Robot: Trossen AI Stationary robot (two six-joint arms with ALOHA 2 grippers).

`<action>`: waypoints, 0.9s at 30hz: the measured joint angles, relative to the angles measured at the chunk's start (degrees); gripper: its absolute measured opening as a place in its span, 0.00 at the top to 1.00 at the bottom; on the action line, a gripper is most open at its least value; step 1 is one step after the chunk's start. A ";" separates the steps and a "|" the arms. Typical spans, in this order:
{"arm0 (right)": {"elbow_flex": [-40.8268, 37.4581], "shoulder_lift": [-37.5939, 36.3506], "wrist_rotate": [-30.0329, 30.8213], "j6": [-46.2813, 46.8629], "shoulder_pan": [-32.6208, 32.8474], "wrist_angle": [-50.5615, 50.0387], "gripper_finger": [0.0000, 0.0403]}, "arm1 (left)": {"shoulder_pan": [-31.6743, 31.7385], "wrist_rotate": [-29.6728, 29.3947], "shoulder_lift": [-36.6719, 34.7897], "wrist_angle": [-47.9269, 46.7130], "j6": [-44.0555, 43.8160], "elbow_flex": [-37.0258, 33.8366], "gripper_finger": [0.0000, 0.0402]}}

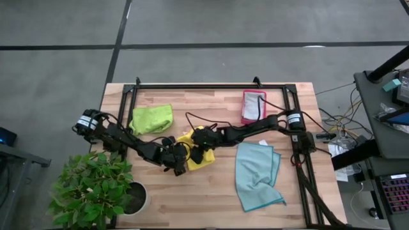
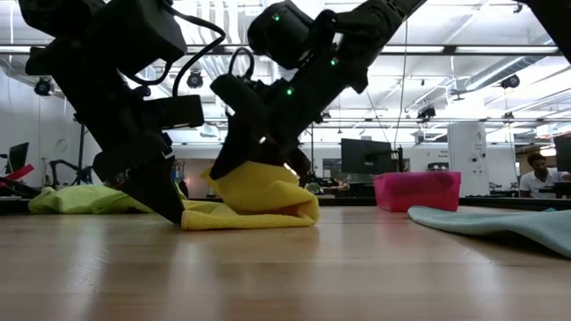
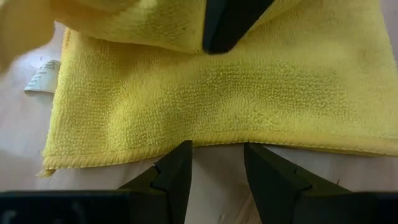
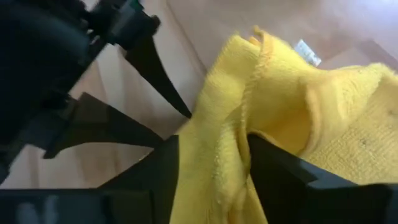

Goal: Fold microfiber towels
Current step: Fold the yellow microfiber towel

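Observation:
A yellow microfiber towel (image 1: 195, 152) lies bunched at the table's middle, its lower layer flat on the wood and a raised fold (image 2: 259, 192) humped over it. My left gripper (image 3: 216, 152) stands open, slanting down, with its fingertips at the towel's near hem (image 3: 205, 144). My right gripper (image 4: 214, 155) is open, with the raised fold between its fingers. A lime green towel (image 1: 152, 118) lies crumpled at the far left. At the right, a light blue towel (image 1: 255, 174) is spread loosely. My left gripper has its two fingertips (image 3: 181, 155) right at the towel's hemmed edge; I cannot tell whether they touch it. My right gripper has the yellow towel's raised fold (image 4: 217, 134) between its parted fingers, several layers bunched together. It comes slanting down from the table's right. The fold rests on the towel's lower layer.
A pink-red tray (image 1: 254, 105) stands at the far right, inside the black frame (image 1: 211, 86) along the table's far edge. A potted plant (image 1: 96, 188) overhangs the near left corner. Cables run across the wood beside the right arm. Bare wood lies along the near edge.

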 joint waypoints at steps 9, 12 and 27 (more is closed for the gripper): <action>0.00 -1.34 -0.02 -1.65 0.04 -1.83 0.46 | 0.00 0.00 0.00 -0.09 0.02 0.02 0.67; 0.00 -1.73 -0.10 -2.39 0.14 -1.98 0.45 | 0.04 0.21 0.00 -0.38 0.04 0.15 0.67; -4.90 -14.41 0.47 -15.30 1.88 -19.63 0.46 | -1.21 4.13 -6.36 -1.42 -0.06 0.13 0.67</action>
